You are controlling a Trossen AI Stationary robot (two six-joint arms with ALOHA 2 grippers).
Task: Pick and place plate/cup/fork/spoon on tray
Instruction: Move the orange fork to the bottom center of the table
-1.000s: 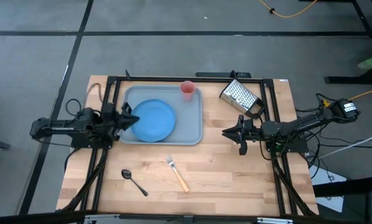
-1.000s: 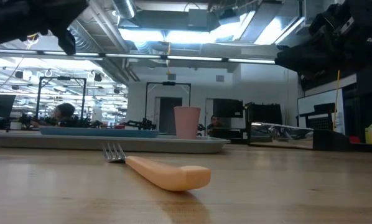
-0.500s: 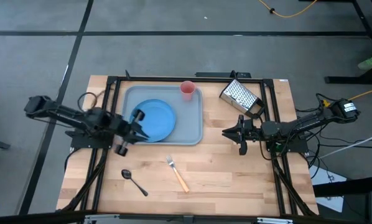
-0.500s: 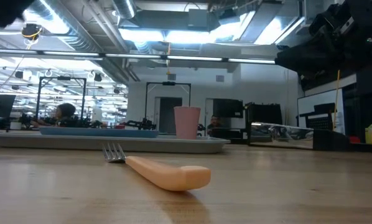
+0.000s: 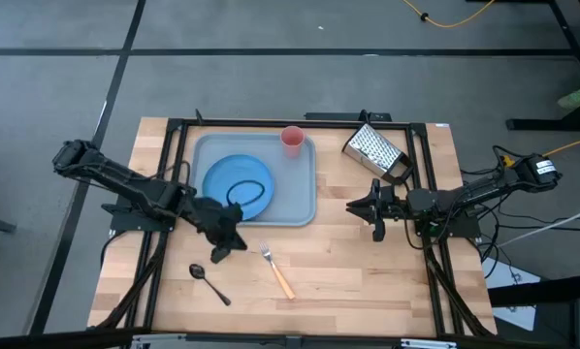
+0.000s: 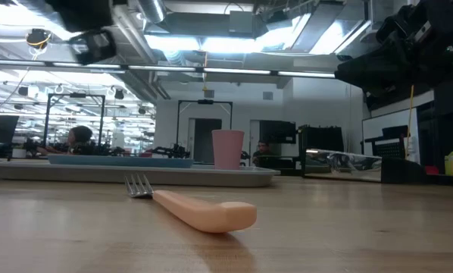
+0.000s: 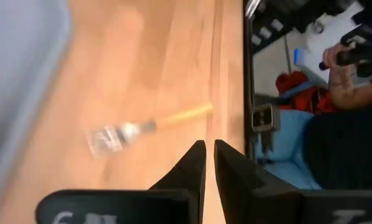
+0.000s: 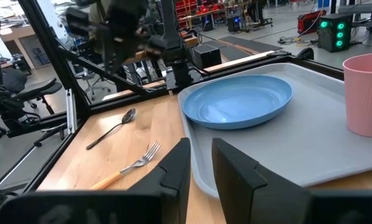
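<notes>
**Plate and cup sit in the tray, fork and spoon lie outside it**

The tray [image 5: 303, 189] lies on the surface, close to its far edge. Two things are in it. The blue plate [image 5: 237, 186] lies flat in the left part of the tray. The pink cup [image 5: 292, 141] stands upright in the tray's far right corner, apart from the plate.

The fork [image 5: 275, 269] lies on the bare wood near the front edge, its tines pointing toward the tray. The spoon [image 5: 209, 283] lies to the left of the fork, also on the wood and well apart from it.

The left gripper [image 5: 224, 247] hangs over the wood just past the tray's front edge, between the spoon and the fork. Its two fingers are almost together and hold nothing.

The right gripper [image 5: 361, 207] waits beside the tray's right side. Its fingers have a small gap and hold nothing.

A metal grater [image 5: 375, 151] lies near the far right corner of the surface.
</notes>
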